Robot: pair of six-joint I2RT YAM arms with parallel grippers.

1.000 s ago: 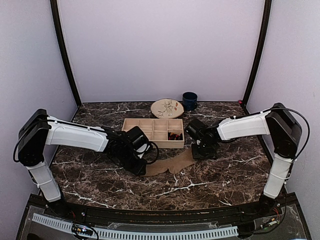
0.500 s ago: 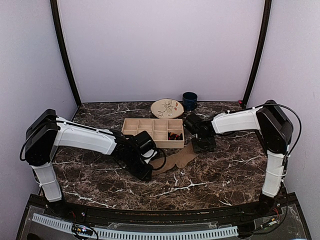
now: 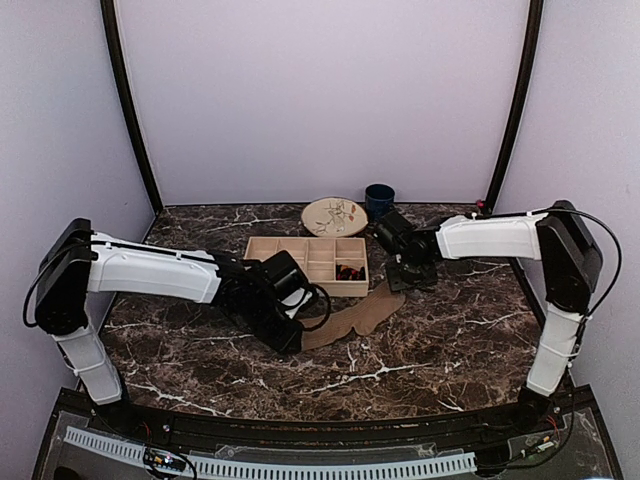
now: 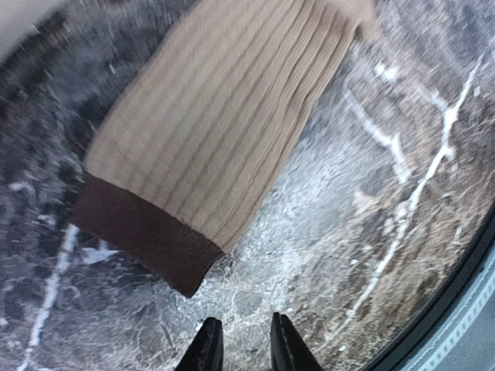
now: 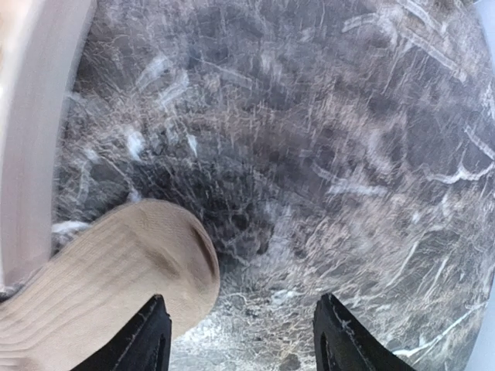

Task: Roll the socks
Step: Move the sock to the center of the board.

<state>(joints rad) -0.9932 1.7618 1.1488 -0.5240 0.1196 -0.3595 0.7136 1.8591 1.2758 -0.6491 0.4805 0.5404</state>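
Note:
The tan-brown sock [image 3: 350,318] lies flat and stretched on the marble, running from near left to far right. Its dark brown cuff [image 4: 147,239] lies just ahead of my left gripper [image 4: 244,344], whose fingers stand a narrow gap apart over bare marble with nothing between them. At the sock's other end, the rounded toe [image 5: 116,270] rests beside the left finger of my right gripper [image 5: 244,340], which is wide open and holds nothing. From above, the left gripper [image 3: 293,338] and right gripper [image 3: 408,280] sit at opposite ends of the sock. A dark, red-flecked bundle [image 3: 349,270], seemingly the argyle sock, lies in a box compartment.
A wooden compartment box [image 3: 300,290] stands just behind the sock; its side wall [image 5: 31,139] shows at the left of the right wrist view. A patterned plate [image 3: 335,216] and a blue cup [image 3: 379,201] stand at the back. A black cable [image 3: 322,305] loops by the left gripper.
My right gripper has opened, let go of the sock's toe and drawn back toward the far right. The sock now lies stretched farther right. The left gripper has shifted only slightly.

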